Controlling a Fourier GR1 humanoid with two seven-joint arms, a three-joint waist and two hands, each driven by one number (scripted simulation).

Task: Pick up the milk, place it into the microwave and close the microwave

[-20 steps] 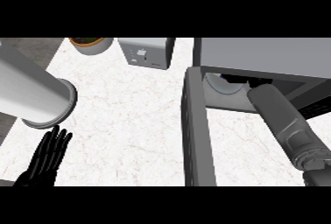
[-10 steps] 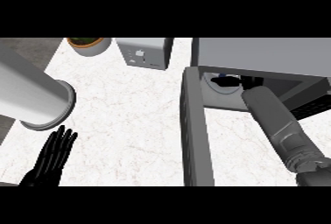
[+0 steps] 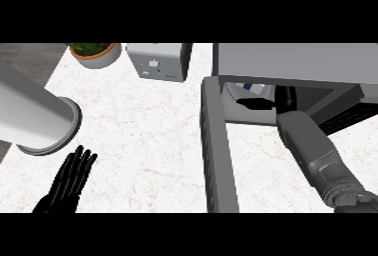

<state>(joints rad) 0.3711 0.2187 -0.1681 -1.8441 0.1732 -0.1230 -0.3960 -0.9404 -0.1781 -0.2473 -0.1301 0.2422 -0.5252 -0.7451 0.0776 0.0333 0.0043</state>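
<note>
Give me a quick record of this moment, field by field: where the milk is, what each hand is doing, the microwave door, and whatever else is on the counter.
milk: carton inside the microwave, mostly hidden
right hand: drawing back out of the microwave opening beside the milk; grip cannot be judged
left hand: open, fingers straight, resting at lower left over the counter
microwave door: open, swung out toward the viewer
other items: potted plant and toaster at the back
task status: milk in, door not yet closed
</note>
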